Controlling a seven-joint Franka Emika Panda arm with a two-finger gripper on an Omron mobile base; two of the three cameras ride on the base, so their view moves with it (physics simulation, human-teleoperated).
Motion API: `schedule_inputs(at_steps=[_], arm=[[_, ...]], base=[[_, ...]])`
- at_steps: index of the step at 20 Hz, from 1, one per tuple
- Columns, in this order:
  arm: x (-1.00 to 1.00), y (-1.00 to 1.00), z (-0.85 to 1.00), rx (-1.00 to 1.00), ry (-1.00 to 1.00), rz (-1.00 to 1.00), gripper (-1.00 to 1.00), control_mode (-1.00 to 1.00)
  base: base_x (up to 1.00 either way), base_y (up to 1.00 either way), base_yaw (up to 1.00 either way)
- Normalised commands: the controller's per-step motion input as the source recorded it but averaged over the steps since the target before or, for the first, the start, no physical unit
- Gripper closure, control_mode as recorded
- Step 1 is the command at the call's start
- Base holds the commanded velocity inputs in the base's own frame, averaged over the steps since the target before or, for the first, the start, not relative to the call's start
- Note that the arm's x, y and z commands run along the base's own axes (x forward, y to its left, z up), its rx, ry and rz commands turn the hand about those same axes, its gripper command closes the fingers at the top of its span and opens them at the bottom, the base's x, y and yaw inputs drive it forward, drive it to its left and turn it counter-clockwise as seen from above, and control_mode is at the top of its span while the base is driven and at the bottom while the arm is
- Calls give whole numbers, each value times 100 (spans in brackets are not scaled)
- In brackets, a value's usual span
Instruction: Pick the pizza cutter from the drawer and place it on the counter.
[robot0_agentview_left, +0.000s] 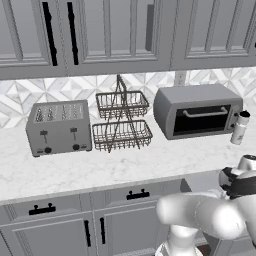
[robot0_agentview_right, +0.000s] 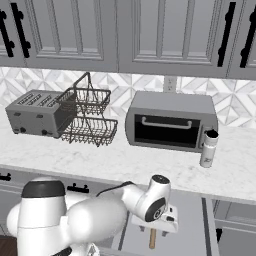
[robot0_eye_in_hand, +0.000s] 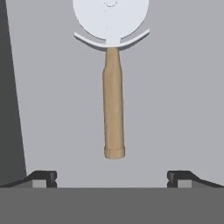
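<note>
Reaching into the drawer (robot0_eye_in_hand: 175, 87), the open gripper (robot0_eye_in_hand: 112, 177) hovers above the pizza cutter (robot0_eye_in_hand: 113, 105); next, descend and straddle its handle.

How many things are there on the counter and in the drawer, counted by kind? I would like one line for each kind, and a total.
Toaster: 1
Wire basket rack: 1
Toaster oven: 1
White shaker with dark cap: 1
Pizza cutter, lying in the drawer: 1
Total: 5
</note>
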Motion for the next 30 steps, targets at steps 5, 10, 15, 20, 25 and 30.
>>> schedule_inputs(at_steps=[5, 10, 15, 20, 25, 30], arm=[[12, 0, -22, 0, -6, 0, -100, -100], [0, 0, -28, 0, -3, 0, -100, -100], [3, 0, -20, 0, -3, 0, -100, -100], [4, 0, -20, 0, 0, 0, -100, -100], [12, 0, -8, 0, 0, 0, -100, -100], [11, 0, -13, 0, -1, 0, -100, -100]], base=[[0, 0, 0], [0, 0, 0], [0, 0, 0], [0, 0, 0], [0, 0, 0], [0, 0, 0]])
